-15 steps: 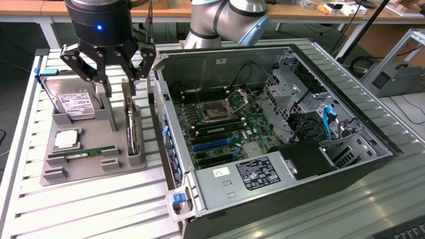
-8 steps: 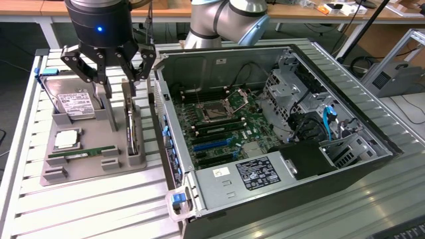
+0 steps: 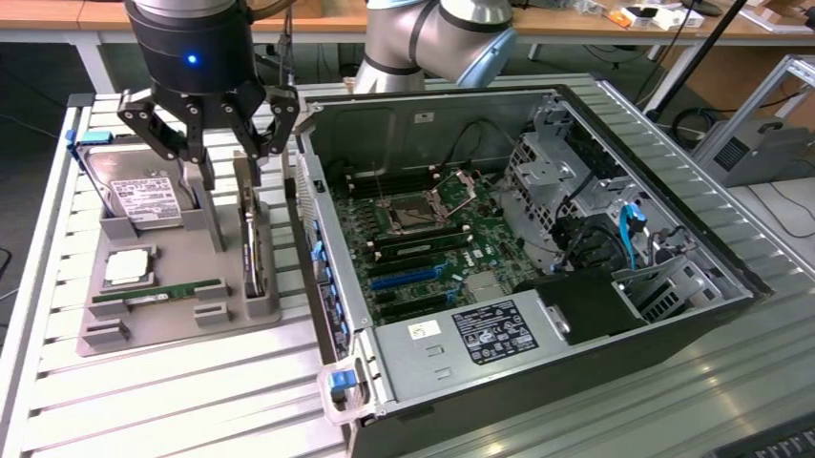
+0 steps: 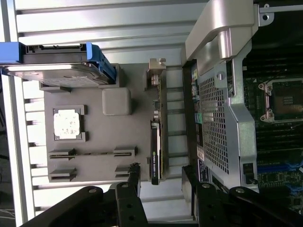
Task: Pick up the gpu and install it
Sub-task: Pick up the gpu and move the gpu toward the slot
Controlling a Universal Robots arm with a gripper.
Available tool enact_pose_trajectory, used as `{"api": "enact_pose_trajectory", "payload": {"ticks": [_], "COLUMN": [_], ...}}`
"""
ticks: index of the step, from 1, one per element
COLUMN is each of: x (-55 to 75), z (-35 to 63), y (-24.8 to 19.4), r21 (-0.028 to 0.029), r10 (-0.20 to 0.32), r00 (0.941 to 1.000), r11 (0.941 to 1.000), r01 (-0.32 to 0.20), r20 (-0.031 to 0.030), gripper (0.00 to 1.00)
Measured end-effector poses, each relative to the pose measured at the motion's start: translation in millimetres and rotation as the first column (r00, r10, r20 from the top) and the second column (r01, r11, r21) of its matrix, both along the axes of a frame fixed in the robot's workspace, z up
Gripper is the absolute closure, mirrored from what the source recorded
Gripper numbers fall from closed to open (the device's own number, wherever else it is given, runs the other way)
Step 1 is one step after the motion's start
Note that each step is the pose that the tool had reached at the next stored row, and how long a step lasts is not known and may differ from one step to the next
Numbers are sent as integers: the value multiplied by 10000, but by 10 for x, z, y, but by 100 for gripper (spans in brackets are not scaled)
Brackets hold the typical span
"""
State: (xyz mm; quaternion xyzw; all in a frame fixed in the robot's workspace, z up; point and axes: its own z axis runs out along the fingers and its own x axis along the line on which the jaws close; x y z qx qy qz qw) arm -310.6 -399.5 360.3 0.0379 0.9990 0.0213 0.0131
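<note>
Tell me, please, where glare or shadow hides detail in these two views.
Exterior view: light glares off the slatted table, brightest near the camera, while the inside of the open computer case is partly lost in shadow. Wrist view: the processor on the grey tray is washed out to white, the hand is a dark silhouette, and the motherboard sits dim.

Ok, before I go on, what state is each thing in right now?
end effector: open, straddling the gpu, not gripping.
gpu: standing on edge in its tray holder.
hard drive: resting in its tray holder.
memory stick: lying in its tray slot.
computer case: side open, motherboard exposed.
</note>
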Motion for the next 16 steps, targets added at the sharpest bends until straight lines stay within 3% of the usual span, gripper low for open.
{"api": "enact_pose_trajectory", "payload": {"ticks": [16], "x": [0], "z": [-31], "y": [-2], "r21": [0], "r10": [0], "r00": [10000], "r11": [10000], "r01": [0], "r20": [0], "gripper": [52]}}
